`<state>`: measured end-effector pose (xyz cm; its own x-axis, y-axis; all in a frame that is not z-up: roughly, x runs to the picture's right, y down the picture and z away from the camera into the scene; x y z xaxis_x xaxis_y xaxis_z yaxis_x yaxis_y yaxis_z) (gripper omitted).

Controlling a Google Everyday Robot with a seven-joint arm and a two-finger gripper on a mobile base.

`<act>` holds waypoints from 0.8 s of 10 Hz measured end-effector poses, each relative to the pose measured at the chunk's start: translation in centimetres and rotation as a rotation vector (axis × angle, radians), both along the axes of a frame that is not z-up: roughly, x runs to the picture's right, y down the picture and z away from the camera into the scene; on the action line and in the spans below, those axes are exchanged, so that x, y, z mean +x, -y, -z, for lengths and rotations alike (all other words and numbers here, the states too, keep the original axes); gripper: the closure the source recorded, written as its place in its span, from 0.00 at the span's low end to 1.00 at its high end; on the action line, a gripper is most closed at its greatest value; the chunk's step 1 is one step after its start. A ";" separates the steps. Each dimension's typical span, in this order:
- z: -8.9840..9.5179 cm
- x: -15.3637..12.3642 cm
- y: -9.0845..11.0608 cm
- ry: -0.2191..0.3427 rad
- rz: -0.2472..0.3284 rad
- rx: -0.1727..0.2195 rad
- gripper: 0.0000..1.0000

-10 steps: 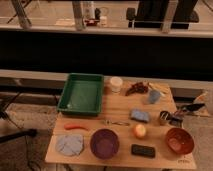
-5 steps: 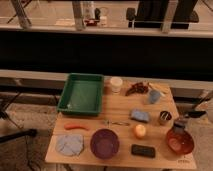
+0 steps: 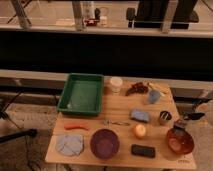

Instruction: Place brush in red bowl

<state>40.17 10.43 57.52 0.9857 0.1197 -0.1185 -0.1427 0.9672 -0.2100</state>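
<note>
Where table ends — fingers (image 3: pixel 181 125) over red bowl (image 3: pixel 180 141)

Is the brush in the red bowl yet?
Not yet. The gripper, shut on the brush, holds it just above the red bowl's far rim.

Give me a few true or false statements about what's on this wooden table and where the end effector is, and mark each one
1. The end effector is at the table's right side, just above the red bowl. True.
2. The brush lies beside the purple bowl. False: it is held in the shut end effector over the red bowl.
3. The green tray sits at the back left of the table. True.
4. The black slab is inside the green tray. False: it lies on the table near the front edge, between the two bowls.
5. The white cup stands right of the green tray. True.
</note>
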 end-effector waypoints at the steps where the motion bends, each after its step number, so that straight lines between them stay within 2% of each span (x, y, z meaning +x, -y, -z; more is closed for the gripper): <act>1: 0.2 0.1 -0.3 -0.004 -0.003 -0.010 1.00; 5: 1.7 0.9 -2.2 0.011 -0.025 -0.034 1.00; 8: 2.3 1.3 -3.5 0.039 -0.039 -0.029 1.00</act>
<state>41.48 13.91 55.21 0.9843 0.1552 -0.0838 -0.1713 0.9545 -0.2442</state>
